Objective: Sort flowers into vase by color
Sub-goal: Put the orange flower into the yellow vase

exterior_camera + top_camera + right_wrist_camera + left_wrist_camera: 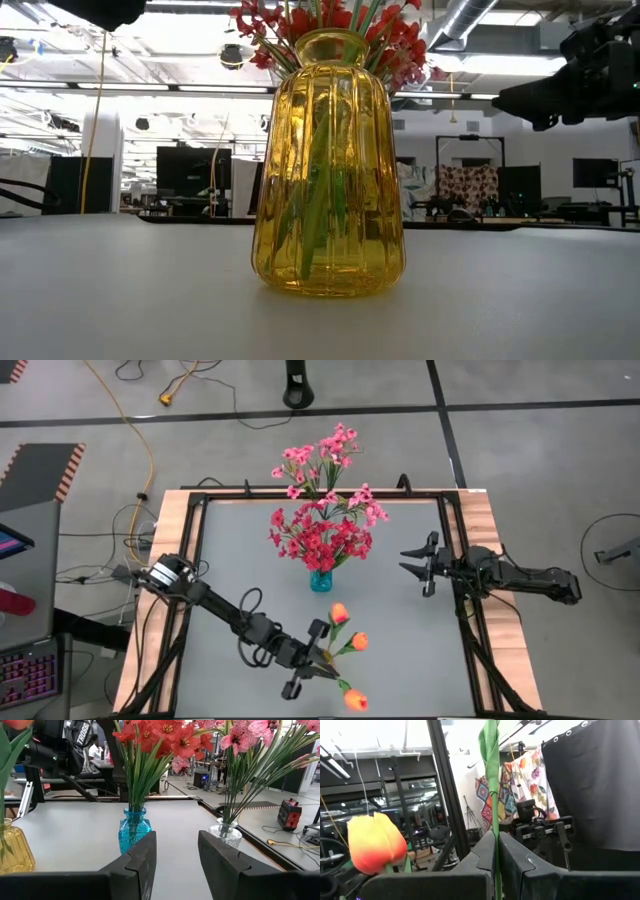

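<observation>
Three orange flowers [357, 641] fan out near the table's front edge. Green stems stand in the yellow vase [328, 170], which also shows in the right wrist view [12, 850]. My left gripper [320, 657] reaches in from the left and is shut on one green stem [490, 770]; another orange bud [375, 842] hangs beside it. Red flowers [320, 538] fill the blue vase [321, 581]. Pink flowers [320, 460] stand behind them in a clear vase [225, 832]. My right gripper [403, 560] waits open at the right. My left gripper pinches one green stem [493, 827] of an orange flower between its two fingers [470, 855]. It comes at the stem from the table's left, tilted slightly upward, and the fingers lie across the stem. The stem rises upright past the fingers; they hide its lower part.
A black frame [195, 560] edges the grey table top. The blue vase stands at mid-table, between the two arms. Bare table top lies to the left of the vases and in front of my right gripper [177, 845].
</observation>
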